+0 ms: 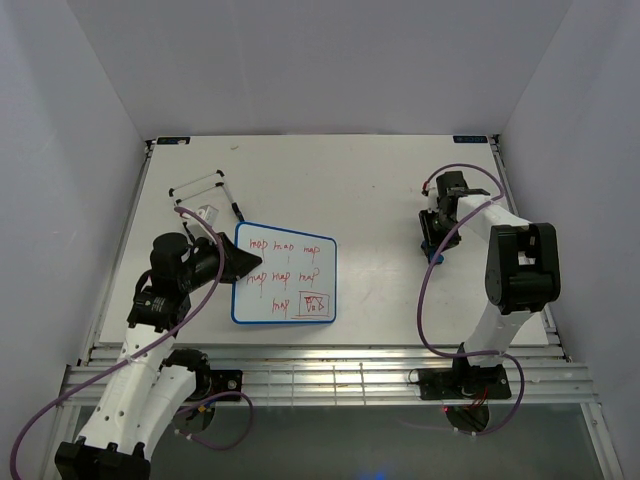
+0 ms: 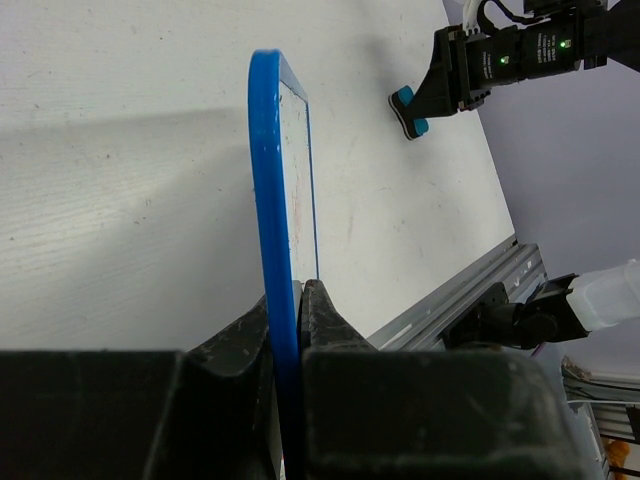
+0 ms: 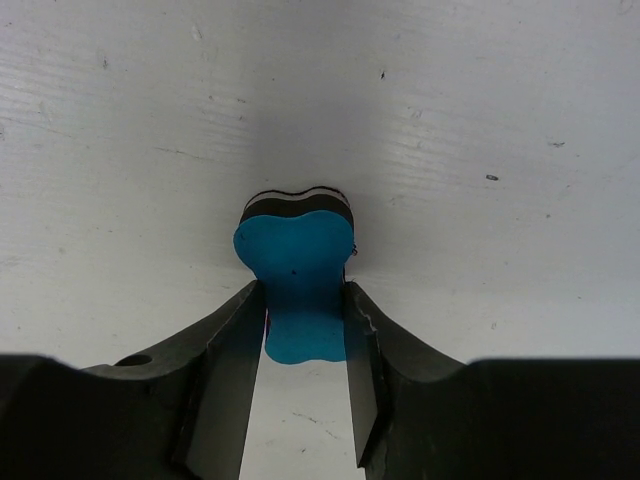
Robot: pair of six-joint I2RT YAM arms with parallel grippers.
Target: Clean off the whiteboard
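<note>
My own left fingers (image 2: 330,325) fill the bottom of the left wrist view and cut off the near end of the whiteboard (image 2: 268,180). From there I see it edge-on, and its face shows only a faint red smear. From above, the red handwriting on the whiteboard (image 1: 286,273) is rows of short words that are hard to read, with a small boxed sketch in the near right corner. Its left edge is lifted off the table (image 1: 370,190).

My left gripper (image 1: 240,265) is clamped on that left edge, with the blue frame pinched tight between the jaws. The wire stand (image 1: 200,188) sits just beyond the whiteboard's far left corner.

Well to the whiteboard's right, my right gripper (image 1: 435,245) covers nearly all of the blue eraser (image 1: 433,257) in the top view — only a sliver shows. In the right wrist view the eraser (image 3: 296,270) rests on the table, with its near end showing between my fingers. Both fingers meet its narrow waist — no gap that I can see.
</note>
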